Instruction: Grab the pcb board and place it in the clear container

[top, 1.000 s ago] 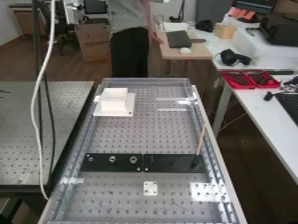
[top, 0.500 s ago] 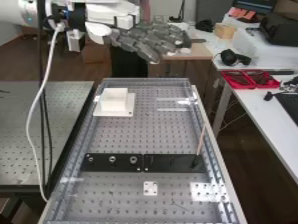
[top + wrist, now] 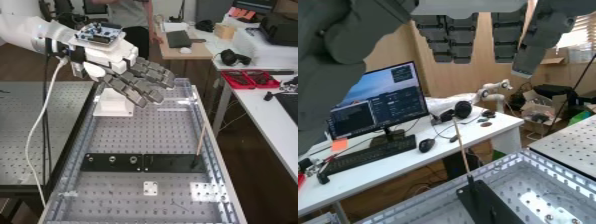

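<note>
- White arm (image 3: 30,25) and hand (image 3: 136,82) sit lower in the high view than in the earlier frame, where the hand hung above the far end; the fingertips now overlap part of the white block, and a blue circuit board (image 3: 100,32) shows on the arm's wrist, looking like fitted electronics.
- Perforated surface (image 3: 126,135) with see-through walls (image 3: 176,82): the walls may be the clear container, though I cannot be certain; both lie as they did.
- Hand: fingers somewhat curled and side by side, nothing held between them.
- Black strip (image 3: 174,163) crosses the surface, unshifted, a thin stick (image 3: 201,139) standing at one end.
- White block (image 3: 114,102) rests on its square base at the far end, in the same place.
- Small white plate (image 3: 151,188) with holes lies flat, nearer than the strip, unmoved; it could be the task's pcb, but I cannot tell for sure. If so, it should be light, stiff and thin, smooth enough to slip and easily bent or scratched; best pinched by opposite edges, off its faces, with little pressure.
</note>
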Action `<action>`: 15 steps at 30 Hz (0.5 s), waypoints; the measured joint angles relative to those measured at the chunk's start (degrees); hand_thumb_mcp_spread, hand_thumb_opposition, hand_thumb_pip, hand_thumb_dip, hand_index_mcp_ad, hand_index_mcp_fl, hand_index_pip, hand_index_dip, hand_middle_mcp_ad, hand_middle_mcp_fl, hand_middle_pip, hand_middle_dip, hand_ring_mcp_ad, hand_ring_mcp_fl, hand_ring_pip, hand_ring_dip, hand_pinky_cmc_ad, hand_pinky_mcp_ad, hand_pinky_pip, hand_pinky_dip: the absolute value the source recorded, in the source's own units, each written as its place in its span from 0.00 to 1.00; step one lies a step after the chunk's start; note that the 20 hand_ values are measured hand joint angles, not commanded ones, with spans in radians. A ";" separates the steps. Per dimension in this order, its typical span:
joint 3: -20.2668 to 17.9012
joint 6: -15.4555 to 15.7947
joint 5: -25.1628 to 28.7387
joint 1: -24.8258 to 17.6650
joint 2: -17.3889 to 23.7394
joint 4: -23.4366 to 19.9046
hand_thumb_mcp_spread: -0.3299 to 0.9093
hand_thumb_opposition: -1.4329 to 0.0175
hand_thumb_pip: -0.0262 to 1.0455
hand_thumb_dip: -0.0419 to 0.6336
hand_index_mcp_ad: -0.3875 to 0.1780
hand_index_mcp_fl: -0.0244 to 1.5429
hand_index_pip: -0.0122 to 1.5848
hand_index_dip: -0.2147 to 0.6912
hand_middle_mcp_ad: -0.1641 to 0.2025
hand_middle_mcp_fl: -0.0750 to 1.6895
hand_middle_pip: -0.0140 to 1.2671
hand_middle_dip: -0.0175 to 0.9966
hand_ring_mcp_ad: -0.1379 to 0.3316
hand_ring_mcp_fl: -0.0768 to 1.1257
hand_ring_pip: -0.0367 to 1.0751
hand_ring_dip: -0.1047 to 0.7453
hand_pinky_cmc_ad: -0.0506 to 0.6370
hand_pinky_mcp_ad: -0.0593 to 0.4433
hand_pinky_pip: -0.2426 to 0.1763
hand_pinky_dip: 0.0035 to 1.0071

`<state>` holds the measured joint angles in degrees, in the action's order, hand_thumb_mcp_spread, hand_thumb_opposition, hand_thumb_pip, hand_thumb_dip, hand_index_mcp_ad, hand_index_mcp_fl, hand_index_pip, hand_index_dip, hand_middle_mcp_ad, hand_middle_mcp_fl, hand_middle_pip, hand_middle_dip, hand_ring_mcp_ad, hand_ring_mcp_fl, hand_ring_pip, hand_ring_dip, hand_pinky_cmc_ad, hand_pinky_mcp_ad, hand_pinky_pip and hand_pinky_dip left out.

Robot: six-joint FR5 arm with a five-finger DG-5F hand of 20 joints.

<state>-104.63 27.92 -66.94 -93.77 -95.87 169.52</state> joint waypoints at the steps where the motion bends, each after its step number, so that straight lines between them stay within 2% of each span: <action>1: -0.38 -0.49 1.18 -0.41 -0.13 -0.61 0.45 0.52 0.31 0.07 0.84 0.04 0.06 0.54 0.70 0.04 0.12 0.05 0.86 0.10 0.12 0.11 0.50 0.57 0.32 0.51; 5: -1.62 -2.03 6.24 -2.14 -0.65 -3.07 0.45 0.52 0.31 0.07 0.84 0.04 0.06 0.55 0.70 0.04 0.13 0.06 0.85 0.10 0.11 0.11 0.50 0.57 0.32 0.52; 15: -3.00 -8.43 21.54 -7.63 -4.87 -6.57 0.49 0.52 0.33 0.07 0.84 0.06 0.06 0.59 0.70 0.04 0.13 0.08 0.86 0.09 0.11 0.11 0.50 0.57 0.29 0.56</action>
<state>-107.62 19.49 -45.40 -101.40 -100.75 162.95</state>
